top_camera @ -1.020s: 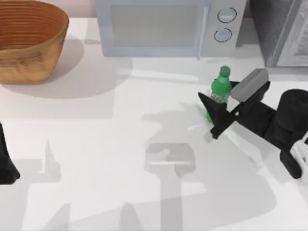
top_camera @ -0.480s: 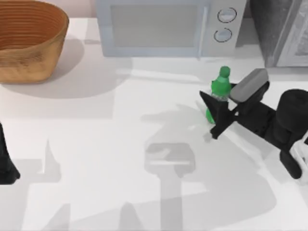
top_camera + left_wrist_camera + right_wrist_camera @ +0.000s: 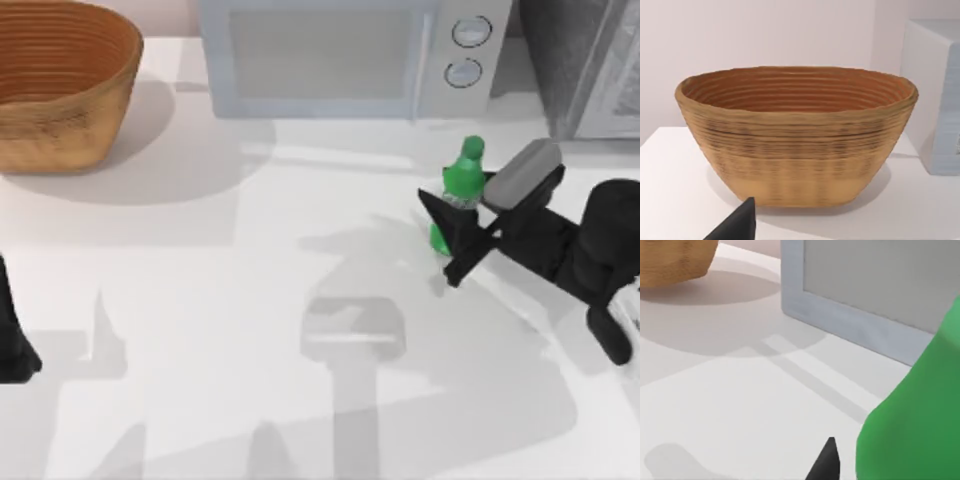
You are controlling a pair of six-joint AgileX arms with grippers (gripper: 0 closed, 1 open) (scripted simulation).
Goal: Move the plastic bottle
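The right gripper (image 3: 450, 235) pinched the small green translucent plastic bottle (image 3: 458, 186), which stood nearly upright before the grey microwave (image 3: 340, 55). The left gripper (image 3: 12, 345) sat parked at the table's left edge near the woven brown basket (image 3: 60, 85); its fingers' state could not be told.

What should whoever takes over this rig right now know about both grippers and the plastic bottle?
Right gripper: at the plastic bottle, jaws on either side of its lower body, apparently shut on it.
Left gripper: parked at the table's left edge, facing the wicker basket.
Bottle: upright, in front of the microwave, on the right side of the table.
Done: reach and apparent grasp.
Left: lift, carry, set down, release.
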